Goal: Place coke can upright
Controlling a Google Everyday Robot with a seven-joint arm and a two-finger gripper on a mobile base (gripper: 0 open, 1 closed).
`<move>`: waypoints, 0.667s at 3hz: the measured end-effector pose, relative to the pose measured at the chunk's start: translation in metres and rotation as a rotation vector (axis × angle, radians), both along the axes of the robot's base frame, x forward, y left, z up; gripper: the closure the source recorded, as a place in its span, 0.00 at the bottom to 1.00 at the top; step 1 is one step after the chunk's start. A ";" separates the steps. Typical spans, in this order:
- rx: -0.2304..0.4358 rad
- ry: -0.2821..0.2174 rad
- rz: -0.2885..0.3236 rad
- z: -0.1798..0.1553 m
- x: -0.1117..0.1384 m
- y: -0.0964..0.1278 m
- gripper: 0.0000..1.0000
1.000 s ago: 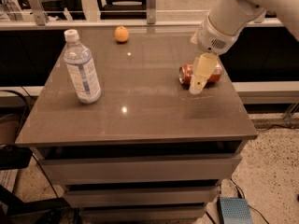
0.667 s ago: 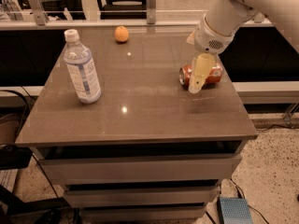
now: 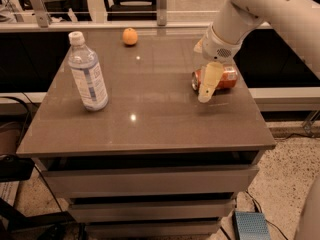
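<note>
The coke can (image 3: 226, 78) is red with a silver end and lies on its side near the right edge of the brown table (image 3: 150, 119). My gripper (image 3: 208, 84) hangs from the white arm that comes in from the upper right. It reaches down right at the can's left end and covers part of it. Whether it touches the can cannot be told.
A clear plastic water bottle (image 3: 88, 73) stands upright at the table's left. A small orange fruit (image 3: 130, 36) lies at the back middle. Drawers sit below the tabletop. A blue box (image 3: 251, 225) is on the floor at the right.
My gripper and wrist have shifted slightly to the left over the can. The can, bottle and orange have not moved.
</note>
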State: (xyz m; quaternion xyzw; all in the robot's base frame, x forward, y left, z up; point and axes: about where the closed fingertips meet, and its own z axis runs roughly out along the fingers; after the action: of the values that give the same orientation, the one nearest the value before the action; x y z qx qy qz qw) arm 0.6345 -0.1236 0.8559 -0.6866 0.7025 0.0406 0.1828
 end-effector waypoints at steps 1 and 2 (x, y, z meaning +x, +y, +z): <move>-0.015 0.019 0.001 -0.013 0.003 -0.004 0.00; -0.018 0.024 0.001 -0.015 0.004 -0.005 0.00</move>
State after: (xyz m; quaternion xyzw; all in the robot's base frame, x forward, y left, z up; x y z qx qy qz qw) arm 0.6382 -0.1284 0.8404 -0.6879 0.7048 0.0424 0.1681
